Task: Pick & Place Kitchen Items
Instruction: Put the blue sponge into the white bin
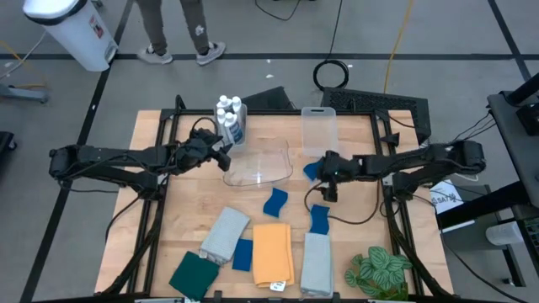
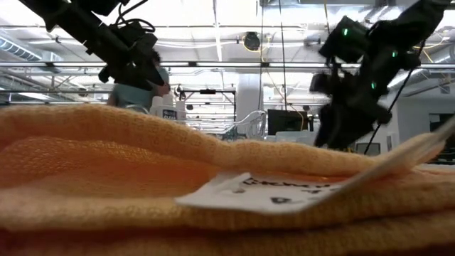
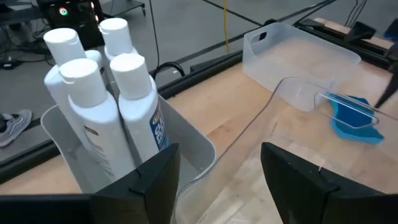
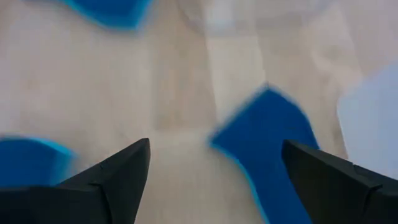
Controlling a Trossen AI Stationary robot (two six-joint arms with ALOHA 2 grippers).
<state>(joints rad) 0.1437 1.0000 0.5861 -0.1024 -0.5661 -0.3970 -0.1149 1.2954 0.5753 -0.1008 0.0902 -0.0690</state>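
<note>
A wooden table (image 1: 181, 219) is seen from above, with a dark robot arm reaching in from each side. The left gripper (image 1: 224, 151) sits at the back left, fingers spread with nothing between them, just beside a grey bin (image 3: 186, 146) holding four small white bottles (image 3: 134, 102) standing upright and close together. In front of it lies a clear bin (image 1: 259, 164), and behind that, further right, a second clear bin (image 1: 318, 126). The right gripper (image 1: 324, 187) hovers right of centre, fingers spread wide and empty, above a wavy blue sponge (image 1: 318, 219); a second sponge (image 1: 274, 202) lies a little to the left and a third (image 1: 312, 171) sits at the back end of the right grey cloth. Along the front edge lie folded cloths: dark green (image 1: 194, 274), grey (image 1: 225, 233), blue (image 1: 242, 254), orange (image 1: 272, 252) and another grey (image 1: 317, 263), with a leafy plant (image 1: 381, 271) at the front right corner. The likely trouble is on the left: the bottles are packed tightly, so closing on one may nudge or tip its neighbours, or catch the bin wall. On the right, the soft sponge could slide away or be clipped only at a corner if the fingers descend off-centre.
</note>
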